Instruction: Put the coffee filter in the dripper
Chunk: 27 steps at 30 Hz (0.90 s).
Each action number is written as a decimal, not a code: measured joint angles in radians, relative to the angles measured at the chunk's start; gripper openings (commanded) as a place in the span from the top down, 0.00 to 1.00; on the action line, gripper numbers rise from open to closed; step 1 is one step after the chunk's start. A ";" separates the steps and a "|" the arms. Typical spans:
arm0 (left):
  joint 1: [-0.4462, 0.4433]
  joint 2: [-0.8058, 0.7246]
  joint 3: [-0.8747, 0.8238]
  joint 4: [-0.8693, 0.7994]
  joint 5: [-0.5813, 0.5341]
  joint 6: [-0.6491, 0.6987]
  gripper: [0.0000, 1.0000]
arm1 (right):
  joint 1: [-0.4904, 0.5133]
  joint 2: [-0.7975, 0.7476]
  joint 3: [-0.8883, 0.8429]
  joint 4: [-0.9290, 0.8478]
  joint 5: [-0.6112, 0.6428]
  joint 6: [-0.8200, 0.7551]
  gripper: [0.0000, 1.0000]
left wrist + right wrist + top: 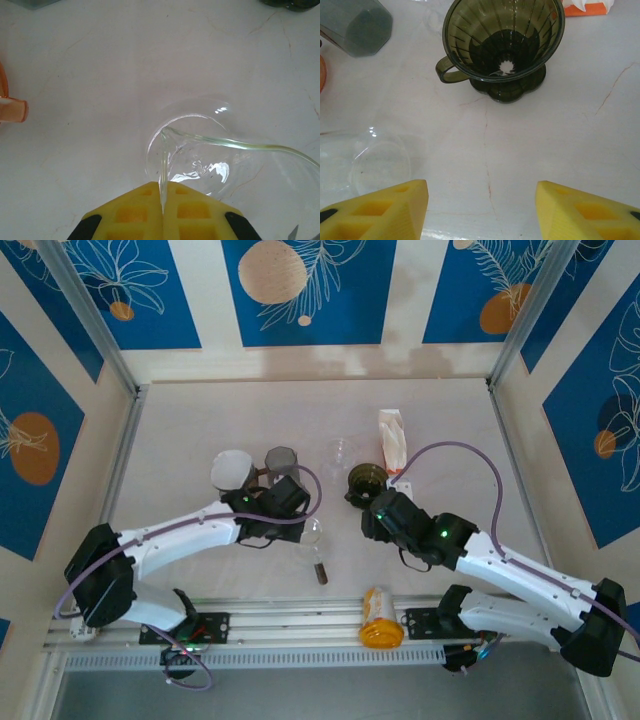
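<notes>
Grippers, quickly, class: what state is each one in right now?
Left gripper: closed, pinching the rim of the clear glass vessel.
Right gripper: open, holding nothing.

Bright, even overhead light, faint soft shadows, small glints on glass vessel [200, 165] and dripper [502, 50], crisp focus

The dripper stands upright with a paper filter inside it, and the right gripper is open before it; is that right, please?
Not quite: the dripper is empty, its bare ribbed inside plain in the right wrist view. It does stand upright, with the right gripper open before it.
</notes>
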 measured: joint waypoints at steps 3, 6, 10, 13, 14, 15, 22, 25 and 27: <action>-0.001 0.002 -0.001 0.014 0.004 0.000 0.72 | -0.011 0.033 0.001 -0.008 -0.008 0.019 0.37; -0.002 -0.001 -0.001 0.023 0.003 -0.001 0.55 | -0.034 0.071 0.007 -0.016 -0.020 0.039 0.37; -0.003 -0.031 -0.001 0.023 0.004 -0.006 0.35 | -0.101 0.110 0.048 -0.020 -0.042 0.077 0.37; -0.003 -0.086 0.006 0.022 0.005 -0.006 0.21 | -0.186 0.123 0.078 -0.003 -0.067 0.105 0.37; -0.003 -0.108 0.014 0.021 0.007 -0.007 0.17 | -0.222 0.130 0.082 0.010 -0.080 0.114 0.37; -0.004 -0.137 0.024 0.022 0.007 -0.004 0.13 | -0.262 0.143 0.086 0.024 -0.097 0.122 0.38; -0.004 -0.384 0.060 0.014 -0.004 0.003 0.00 | -0.417 0.319 0.129 0.091 -0.187 0.159 0.42; -0.004 -0.509 0.045 0.014 -0.021 0.003 0.00 | -0.426 0.397 0.163 0.109 -0.206 0.167 0.45; -0.004 -0.601 0.011 0.016 -0.039 0.003 0.00 | -0.430 0.446 0.184 0.124 -0.213 0.176 0.47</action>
